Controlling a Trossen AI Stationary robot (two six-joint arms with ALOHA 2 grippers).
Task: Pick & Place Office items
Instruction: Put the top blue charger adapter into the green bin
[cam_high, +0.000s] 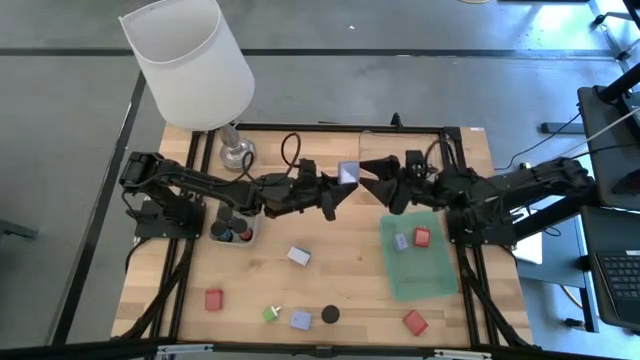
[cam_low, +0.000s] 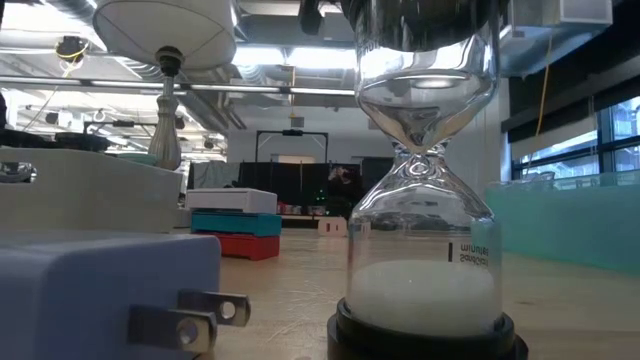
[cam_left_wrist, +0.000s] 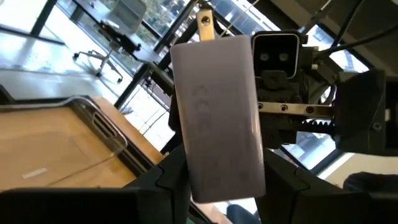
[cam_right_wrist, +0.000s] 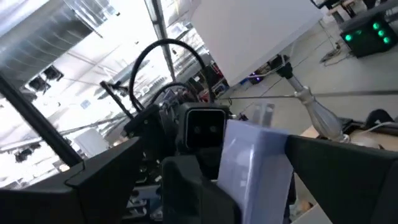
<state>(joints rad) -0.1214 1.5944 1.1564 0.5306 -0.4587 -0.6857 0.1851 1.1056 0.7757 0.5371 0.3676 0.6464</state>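
Observation:
A lilac plug block (cam_high: 348, 172) with metal prongs (cam_left_wrist: 205, 22) hangs in the air above the middle of the table's far half. My left gripper (cam_high: 340, 188) is shut on it and reaches in from the table's left. My right gripper (cam_high: 373, 170) faces it from the right and is open. Its two fingers (cam_right_wrist: 336, 168) stand on either side of the block (cam_right_wrist: 255, 168); I cannot tell whether they touch it. Other office items lie on the table: red blocks (cam_high: 214, 299), lilac blocks (cam_high: 298, 255), a green bit (cam_high: 272, 314) and a black cap (cam_high: 330, 314). My left gripper pinches the block's end opposite the prongs (cam_left_wrist: 224, 186) between its two fingers (cam_left_wrist: 171, 177), on the block's narrow sides. The fingers come in level from the table's left. The block is lifted clear of the table, with its pronged end standing away from the fingers.
A white-shaded lamp (cam_high: 190, 60) stands at the far left. A whitish bin (cam_high: 250, 236) with dark-capped bottles lies left of centre. A green tray (cam_high: 418, 275) at the right holds a lilac and a red block. An hourglass (cam_low: 425, 200) and another plug block (cam_low: 110, 300) stand near the low camera.

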